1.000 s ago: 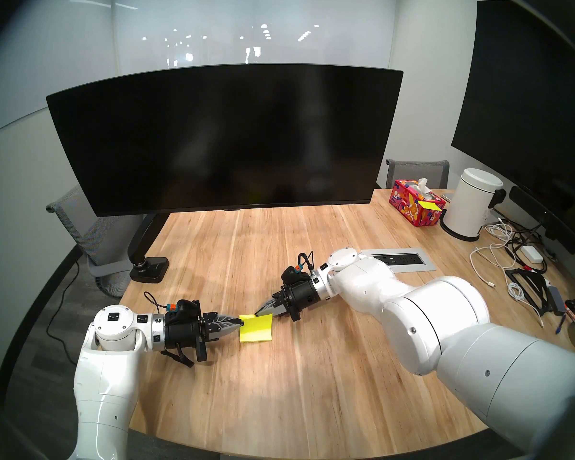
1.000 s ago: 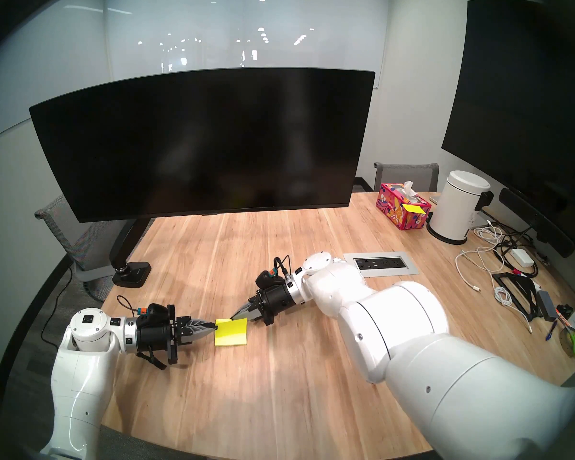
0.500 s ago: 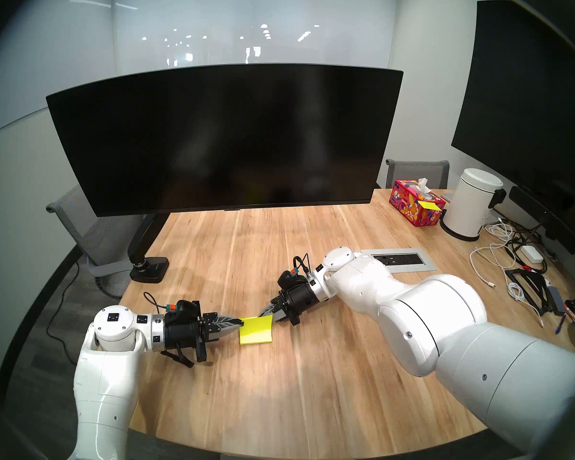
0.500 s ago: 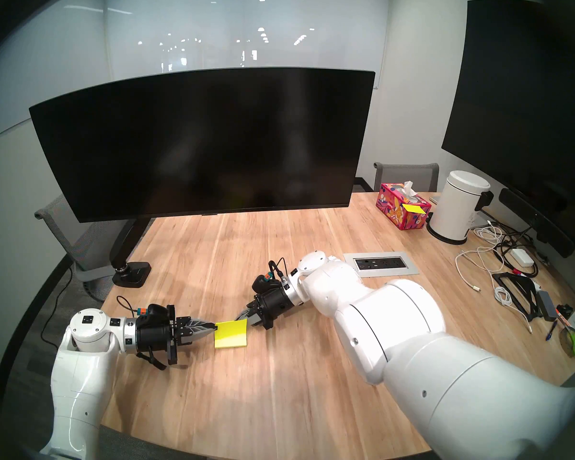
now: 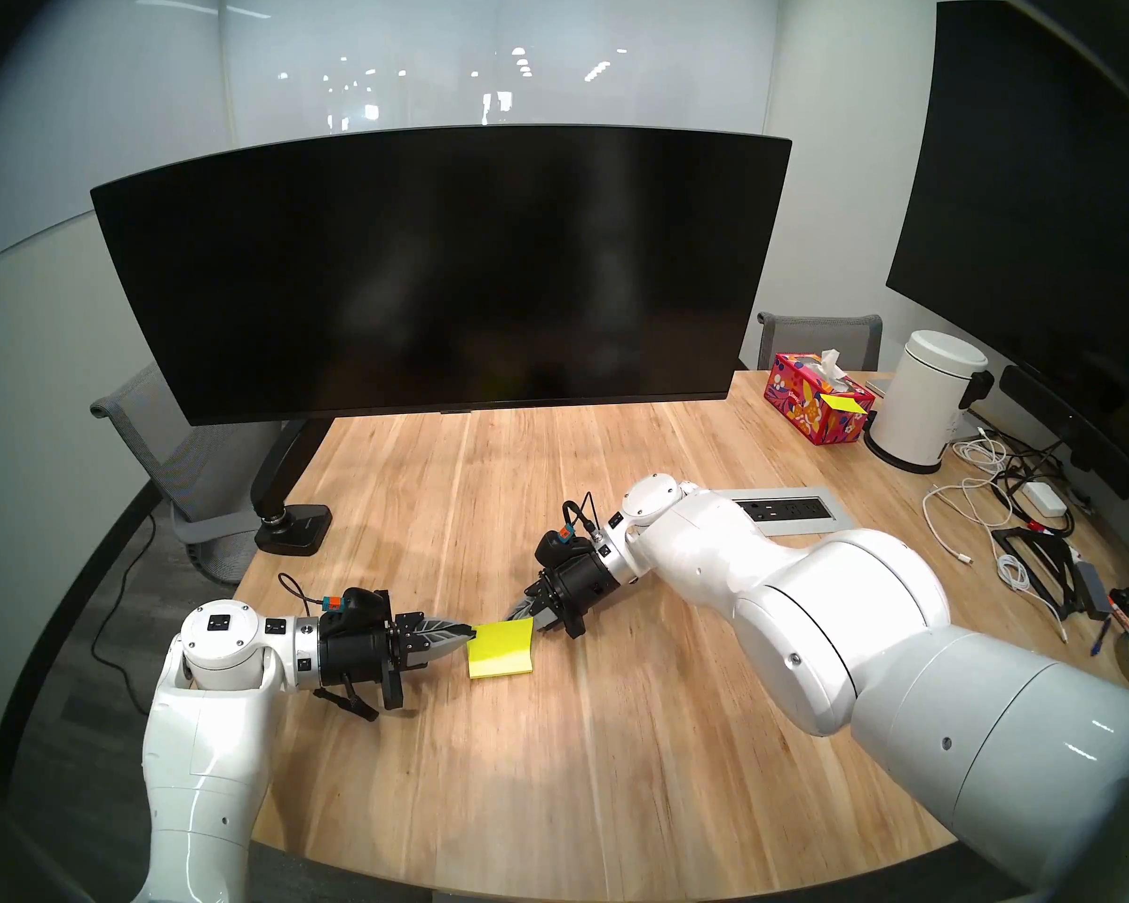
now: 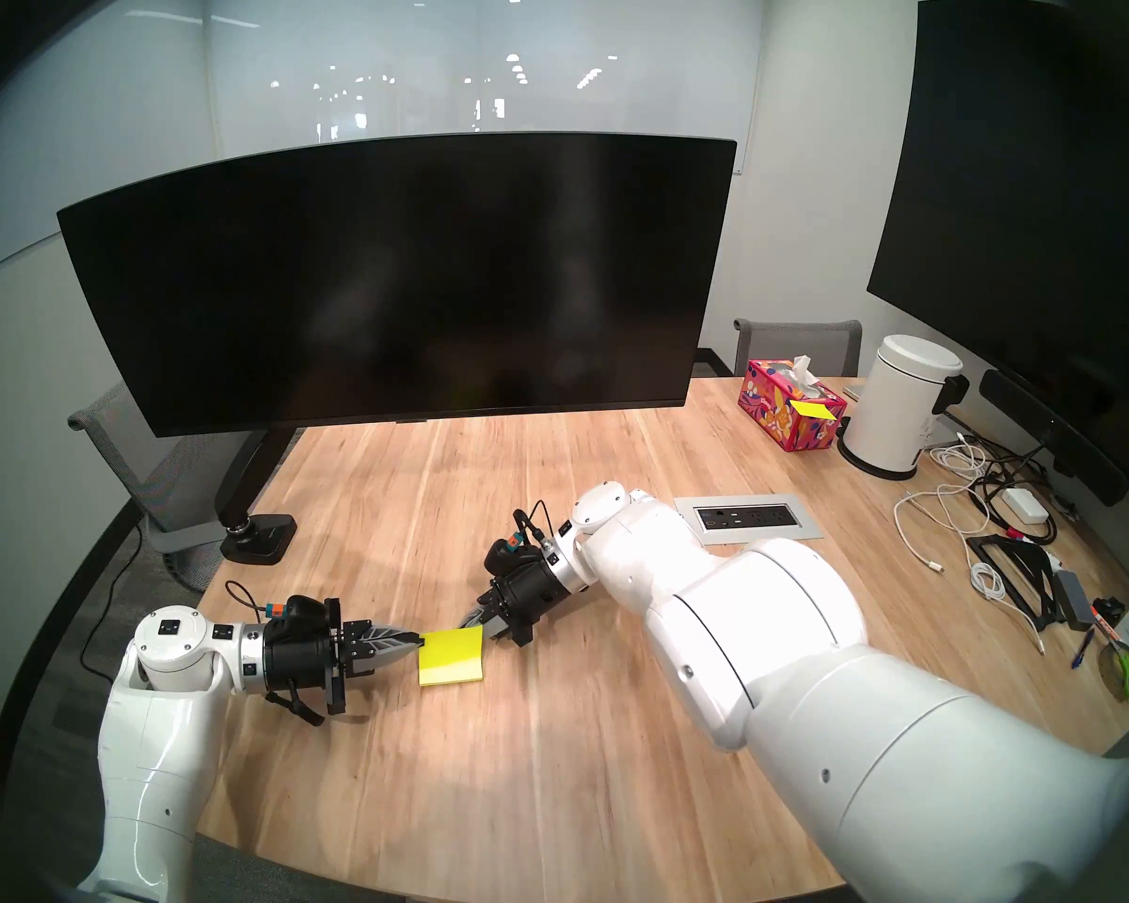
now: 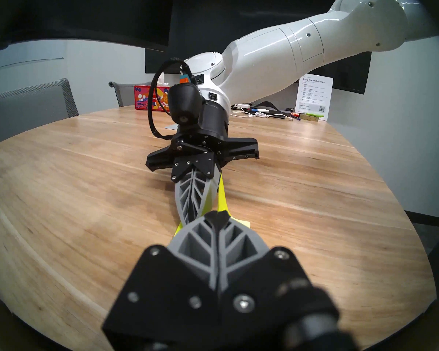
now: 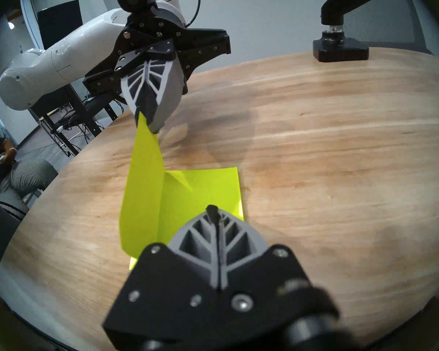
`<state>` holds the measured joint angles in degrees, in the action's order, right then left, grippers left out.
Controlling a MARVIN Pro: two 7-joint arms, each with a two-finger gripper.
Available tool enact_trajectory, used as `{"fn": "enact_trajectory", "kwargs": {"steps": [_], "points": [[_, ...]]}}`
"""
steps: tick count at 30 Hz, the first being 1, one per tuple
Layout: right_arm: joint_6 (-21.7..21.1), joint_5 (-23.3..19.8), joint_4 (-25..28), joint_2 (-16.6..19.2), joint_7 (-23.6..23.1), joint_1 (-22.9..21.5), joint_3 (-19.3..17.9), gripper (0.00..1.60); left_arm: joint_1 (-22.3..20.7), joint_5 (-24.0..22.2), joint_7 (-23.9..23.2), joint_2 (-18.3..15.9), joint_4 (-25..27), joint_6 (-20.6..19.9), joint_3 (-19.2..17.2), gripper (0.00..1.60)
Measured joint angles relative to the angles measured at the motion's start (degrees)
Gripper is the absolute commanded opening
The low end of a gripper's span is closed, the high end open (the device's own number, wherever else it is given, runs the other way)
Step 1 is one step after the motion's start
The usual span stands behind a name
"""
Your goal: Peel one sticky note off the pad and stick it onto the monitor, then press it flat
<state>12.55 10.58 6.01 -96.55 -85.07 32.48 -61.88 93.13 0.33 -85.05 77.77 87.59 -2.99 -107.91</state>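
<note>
On the wooden table (image 5: 614, 719) before the curved monitor (image 5: 431, 269): 1 yellow pad (image 8: 211, 188), closed right gripper (image 8: 214, 212) pressing it, closed left gripper (image 8: 147, 120) pinching its lifted sticky note (image 8: 142, 191).

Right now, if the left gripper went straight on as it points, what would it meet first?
Probably the right gripper, shut, straight ahead of the left gripper and its sticky note; the gap between them is unclear.

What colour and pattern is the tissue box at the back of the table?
The tissue box is red-pink with a bright floral print; clearest in the left head view.
</note>
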Motion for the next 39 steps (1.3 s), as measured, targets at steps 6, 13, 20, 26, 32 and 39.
{"fn": "enact_trajectory", "kwargs": {"steps": [6,13,20,26,32,39], "points": [[0.2,-0.7,0.0,0.0,0.0,0.2,0.2,0.0,0.1,-1.7,0.0,0.4,1.8,-1.4,-1.0,0.0],[0.4,-1.5,0.0,0.0,0.0,0.5,0.6,0.0,0.0,-3.6,0.0,0.9,3.9,-3.5,-2.0,0.0],[0.6,-2.5,0.0,0.2,0.0,0.6,1.2,0.0,-0.1,-4.6,0.0,1.0,4.8,-4.8,-2.5,0.0],[0.9,-3.9,-0.1,0.7,0.0,0.6,1.7,0.0,-0.2,-4.6,0.0,1.0,4.8,-5.5,-2.6,0.0],[1.0,-4.9,-0.3,1.3,0.0,0.5,1.9,0.0,-0.2,-4.5,0.0,1.0,4.4,-5.7,-2.9,0.0],[1.0,-6.2,-0.5,2.1,0.0,0.2,1.2,0.0,-0.5,-4.3,0.5,1.0,3.5,-6.3,-3.8,0.0]]}}
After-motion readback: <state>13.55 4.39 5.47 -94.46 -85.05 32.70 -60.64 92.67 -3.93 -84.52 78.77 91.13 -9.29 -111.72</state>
